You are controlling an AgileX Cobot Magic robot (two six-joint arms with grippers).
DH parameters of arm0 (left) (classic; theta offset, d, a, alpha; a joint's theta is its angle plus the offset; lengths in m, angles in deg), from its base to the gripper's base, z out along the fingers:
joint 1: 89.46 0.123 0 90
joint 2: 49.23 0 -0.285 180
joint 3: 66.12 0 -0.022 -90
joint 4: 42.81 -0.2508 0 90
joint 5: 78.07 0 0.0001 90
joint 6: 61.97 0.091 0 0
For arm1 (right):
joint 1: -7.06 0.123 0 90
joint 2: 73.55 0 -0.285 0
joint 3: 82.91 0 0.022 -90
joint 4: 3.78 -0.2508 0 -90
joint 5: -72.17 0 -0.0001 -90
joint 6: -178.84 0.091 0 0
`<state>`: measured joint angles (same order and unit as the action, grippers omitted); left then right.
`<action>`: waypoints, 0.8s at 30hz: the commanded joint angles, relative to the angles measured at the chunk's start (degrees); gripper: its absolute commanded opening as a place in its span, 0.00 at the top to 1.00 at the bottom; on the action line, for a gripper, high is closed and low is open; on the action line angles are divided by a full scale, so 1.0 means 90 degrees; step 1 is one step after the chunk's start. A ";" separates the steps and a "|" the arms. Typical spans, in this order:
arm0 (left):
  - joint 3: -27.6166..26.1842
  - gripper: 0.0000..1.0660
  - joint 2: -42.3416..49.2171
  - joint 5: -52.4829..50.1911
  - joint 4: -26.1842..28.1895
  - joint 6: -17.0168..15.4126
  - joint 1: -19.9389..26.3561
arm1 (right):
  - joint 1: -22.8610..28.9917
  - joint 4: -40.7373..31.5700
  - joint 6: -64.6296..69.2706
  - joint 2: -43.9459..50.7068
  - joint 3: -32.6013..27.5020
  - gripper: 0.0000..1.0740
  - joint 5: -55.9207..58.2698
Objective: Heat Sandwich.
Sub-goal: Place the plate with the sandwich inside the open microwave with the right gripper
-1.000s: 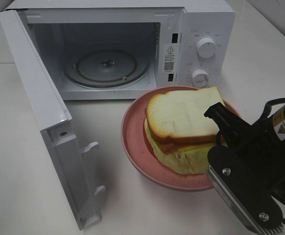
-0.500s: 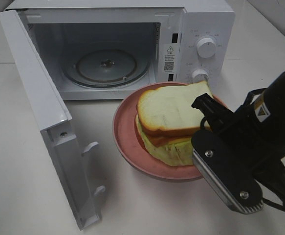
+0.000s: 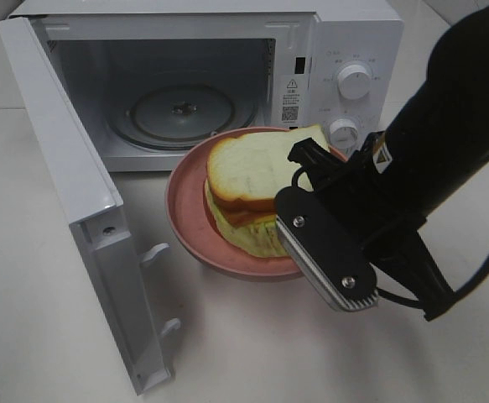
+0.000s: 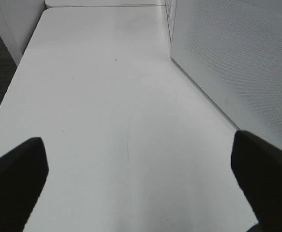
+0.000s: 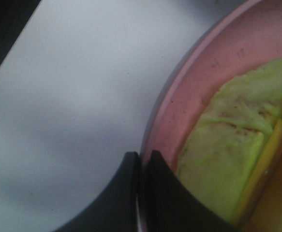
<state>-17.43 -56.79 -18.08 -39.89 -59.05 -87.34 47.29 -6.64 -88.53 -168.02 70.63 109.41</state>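
The left gripper [image 4: 136,137] is spread wide over bare surface [image 4: 107,96] and carries nothing, so it has no part in this step. On the overhead view, the door [image 3: 68,193] stands fully open at 9 o'clock of the cavity, and the turntable [image 3: 181,113] inside is bare. The plate [image 3: 185,206] has travelled toward 10 o'clock over the last second, from the near right of the microwave [image 3: 345,34] to just in front of its mouth, at about 5 o'clock of the turntable. The sandwich [image 3: 252,164] has ridden along on the plate and looks no more askew than before, white bread on top and the yellow-green layer beneath. The right gripper [image 5: 141,159] is pinched on the plate's rim at roughly 4 o'clock, and the arm has swung in with it. Whether the plate is sliding or slightly lifted is unclear. The carry seems about half done: the plate has yet to clear the sill and settle on the turntable.
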 commanded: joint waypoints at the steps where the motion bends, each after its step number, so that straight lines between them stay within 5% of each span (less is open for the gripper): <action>1: 0.0025 0.08 0.0185 -0.0070 0.0000 -0.0025 -0.0025 | 0.0013 -0.0236 -0.0236 -0.0216 0.0318 1.00 -0.0013; 24: 0.0025 0.08 0.0185 -0.0070 0.0000 -0.0025 -0.0025 | 0.0000 -0.0331 -0.0420 -0.1738 0.2101 1.00 0.0197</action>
<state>-17.43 -56.79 -18.08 -39.89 -59.05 -87.34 47.29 -9.22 -91.74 -183.66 88.85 111.53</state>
